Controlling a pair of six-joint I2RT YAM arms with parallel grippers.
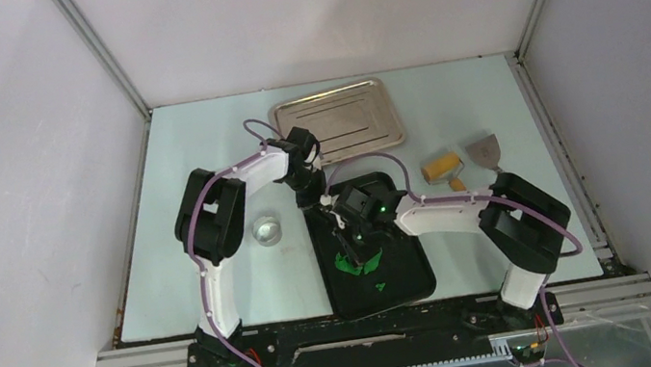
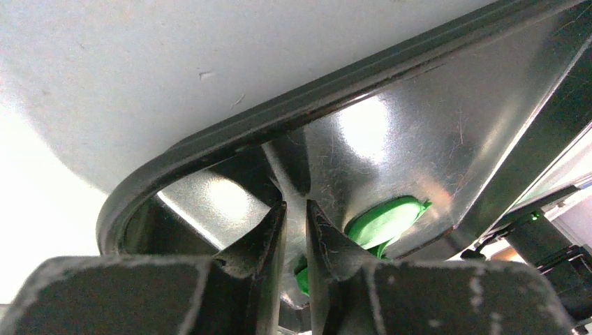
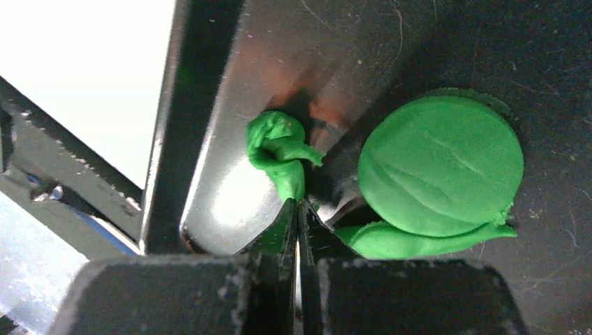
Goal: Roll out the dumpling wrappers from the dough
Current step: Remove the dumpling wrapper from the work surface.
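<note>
Task judged abt halfway. One thin round bright green dough disc is seen lying flat on the floor of the black rectangular metal tray, cleanly cut and w/ faint creases across its face, so at least one wrapper is shaped.

The right gripper is shown w/ jaws pressed fully together on the tail of a twisted bright green dough scrap, which sits clear of the tray's sloped wall just beside the disc. A curved green trimming strip is seen hugging the disc's lower edge, touching it. A few small jagged green bits are scattered nearer the arm bases.

The left gripper is placed at the tray's far-left corner, jaws at a narrow gap. Whether the tray wall is pinched (prob. to steady it) can't be told from the wrist view.

The tan wooden roller and grey metal scraper are parked on the table to the right, well apart from the tray. A clear round cutter ring stands left of it. The shiny silver baking tray at the far side is seen w/o any disc on it.

Left to do, by judgement: trimmings cleared from the disc, scraps gathered and re-rolled, more wrappers cut.
</note>
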